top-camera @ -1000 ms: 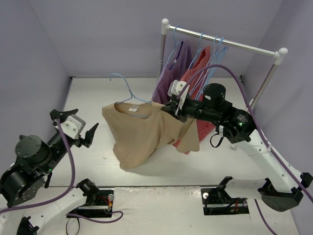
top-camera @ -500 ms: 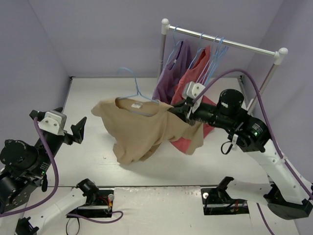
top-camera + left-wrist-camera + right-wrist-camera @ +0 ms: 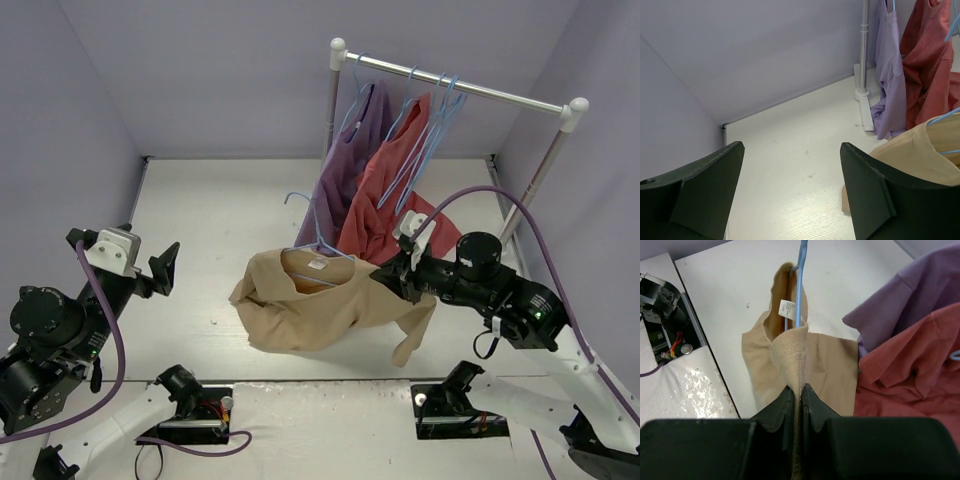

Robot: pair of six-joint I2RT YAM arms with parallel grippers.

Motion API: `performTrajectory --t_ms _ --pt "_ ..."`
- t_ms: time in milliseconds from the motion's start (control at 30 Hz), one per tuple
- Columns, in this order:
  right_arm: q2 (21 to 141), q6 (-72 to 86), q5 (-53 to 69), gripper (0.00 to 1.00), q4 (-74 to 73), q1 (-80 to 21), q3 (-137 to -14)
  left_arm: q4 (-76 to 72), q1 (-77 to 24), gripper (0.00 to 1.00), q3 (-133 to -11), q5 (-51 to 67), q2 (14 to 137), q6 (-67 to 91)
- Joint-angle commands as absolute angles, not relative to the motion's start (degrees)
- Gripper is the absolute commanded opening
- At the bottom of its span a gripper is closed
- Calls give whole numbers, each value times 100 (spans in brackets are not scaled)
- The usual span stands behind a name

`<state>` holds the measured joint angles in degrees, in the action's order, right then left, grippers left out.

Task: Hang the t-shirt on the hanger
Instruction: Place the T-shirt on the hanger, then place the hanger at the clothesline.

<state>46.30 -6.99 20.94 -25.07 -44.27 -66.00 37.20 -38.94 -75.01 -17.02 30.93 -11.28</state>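
Note:
The tan t-shirt (image 3: 320,305) hangs bunched over the table, with a light-blue wire hanger (image 3: 318,238) inside its neck, hook sticking up. My right gripper (image 3: 392,275) is shut on the shirt's shoulder to the right of the collar and holds shirt and hanger up. In the right wrist view the shoulder cloth is pinched between the jaws and the hanger wire (image 3: 799,285) runs away from them. My left gripper (image 3: 150,268) is open and empty at the left, apart from the shirt. The shirt's edge (image 3: 920,150) shows at the right of the left wrist view.
A white clothes rail (image 3: 455,90) stands at the back right with a purple shirt (image 3: 345,165), a red shirt (image 3: 385,200) and several blue hangers on it. Purple walls close the left, back and right sides. The rail's foot (image 3: 862,95) stands on the table.
My right gripper has pulled back toward the near edge and lower, carrying the shirt and hanger rightward and down. The left arm stays about where it was half a second ago.

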Motion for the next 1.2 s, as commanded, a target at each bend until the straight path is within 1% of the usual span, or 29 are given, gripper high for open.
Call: performTrajectory --t_ms 0,100,267,367,667,867,1033,1167 --pt "4394 -178 1683 0 -2769 -4403 -6775 3309 -3928 73 -7509 -1776 3251 -1020" --pt "4283 -85 1088 0 -3279 -4403 -6859 3208 -3926 73 -7409 -1769 3267 -1043" --pt "4277 -81 548 0 -4096 -4407 -7301 3133 -3920 73 -7337 -1710 3368 -1055" --pt "4262 -97 390 0 -4320 -4417 -7436 3078 -3925 73 -7275 -1714 3379 -1050" --pt "4358 -270 27 0 -4388 -4412 -7838 2944 -3927 73 -6962 -1674 3296 -961" --pt "4430 -346 18 0 -4453 -4412 -8089 2939 -3920 73 -6835 -1684 3237 -926" --pt "4565 -327 -564 0 -4358 -4412 -8236 2858 -3929 73 -6758 -1689 3217 -905" --pt "4680 -428 -821 0 -4363 -4412 -8656 2844 -3925 73 -6729 -1679 3217 -866"
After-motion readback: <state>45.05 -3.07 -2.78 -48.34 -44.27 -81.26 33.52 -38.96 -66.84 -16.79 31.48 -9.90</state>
